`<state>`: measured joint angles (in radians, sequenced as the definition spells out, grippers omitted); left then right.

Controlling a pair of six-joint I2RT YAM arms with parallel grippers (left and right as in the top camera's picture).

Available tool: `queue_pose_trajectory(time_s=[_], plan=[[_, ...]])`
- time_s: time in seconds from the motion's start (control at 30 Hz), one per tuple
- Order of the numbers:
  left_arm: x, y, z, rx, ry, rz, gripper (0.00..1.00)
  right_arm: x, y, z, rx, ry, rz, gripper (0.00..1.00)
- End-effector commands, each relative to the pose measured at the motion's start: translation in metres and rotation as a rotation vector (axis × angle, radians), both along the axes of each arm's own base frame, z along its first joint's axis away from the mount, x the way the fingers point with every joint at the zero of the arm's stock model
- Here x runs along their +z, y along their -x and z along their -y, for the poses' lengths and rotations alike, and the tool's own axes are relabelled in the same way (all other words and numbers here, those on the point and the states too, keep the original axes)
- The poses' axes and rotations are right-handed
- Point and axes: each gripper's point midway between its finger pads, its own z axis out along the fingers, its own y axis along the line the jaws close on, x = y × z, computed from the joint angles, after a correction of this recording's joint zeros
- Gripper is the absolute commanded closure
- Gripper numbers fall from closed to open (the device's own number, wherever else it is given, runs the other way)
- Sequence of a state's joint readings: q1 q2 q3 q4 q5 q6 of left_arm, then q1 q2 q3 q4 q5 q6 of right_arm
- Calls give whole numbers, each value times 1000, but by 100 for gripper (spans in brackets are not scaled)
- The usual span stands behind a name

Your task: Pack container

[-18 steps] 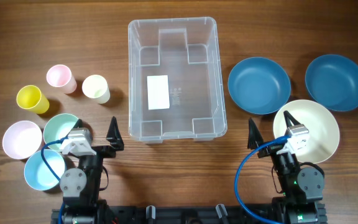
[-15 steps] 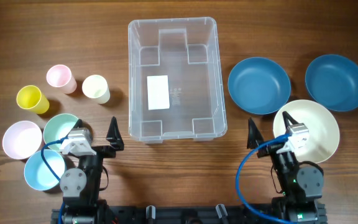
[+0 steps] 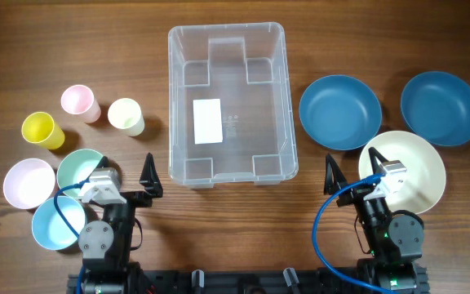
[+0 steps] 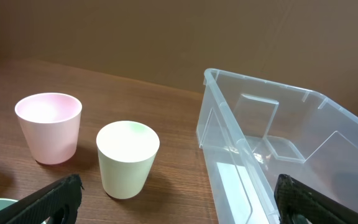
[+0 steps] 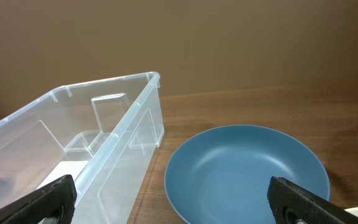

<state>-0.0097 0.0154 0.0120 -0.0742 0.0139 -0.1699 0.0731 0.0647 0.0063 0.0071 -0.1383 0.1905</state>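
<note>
The container [image 3: 227,27] is sitting upright and open at the middle of the desk [image 3: 243,220], at 12 o'clock from the two arms. Its long sides are running from 12 to 6, and a white label [image 3: 207,121] is showing through its clear base.

The left gripper [image 4: 178,204] is hovering at 7 o'clock of the container, just off its near left corner. Its fingers [image 4: 51,200] are standing wide apart and gripping nothing. The right gripper [image 5: 173,203] is hovering at 5 o'clock of the container, between the near right corner and a cream bowl [image 3: 419,163]. Its fingers [image 5: 303,198] are also spreading wide and holding nothing, and from overhead one of them is reaching over the cream bowl's rim.

At 9 o'clock of the container, a pink cup [image 3: 79,102] and a pale green cup [image 3: 126,115] are standing upright side by side, apart from each other. A yellow cup [image 3: 42,130] is standing at 8 o'clock of the pink one. Further toward 7 o'clock, a pale pink bowl [image 3: 28,182], a mint bowl [image 3: 73,166] and a light blue bowl [image 3: 54,224] are clustering tightly. Whether their rims are touching cannot be told, and the left arm is covering part of the mint and light blue ones.

At 3 o'clock of the container, a dark blue bowl [image 3: 339,112] is lying just beside its wall. A second blue bowl [image 3: 441,108] is lying further out at 3 o'clock. The cream bowl is sitting at 6 o'clock of the gap between the two.
</note>
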Motion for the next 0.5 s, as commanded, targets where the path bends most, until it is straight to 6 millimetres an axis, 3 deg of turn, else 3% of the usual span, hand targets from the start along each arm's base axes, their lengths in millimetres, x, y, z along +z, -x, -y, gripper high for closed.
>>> queue_pose_trajectory(time_s=[0.0,0.47], plan=[[-2,0,1,-11,7,1,0,-1,0,-2,9,-19,-7,0],[-2,0,1,-11,7,1,0,-1,-1,4,-23,-17,-7,0]])
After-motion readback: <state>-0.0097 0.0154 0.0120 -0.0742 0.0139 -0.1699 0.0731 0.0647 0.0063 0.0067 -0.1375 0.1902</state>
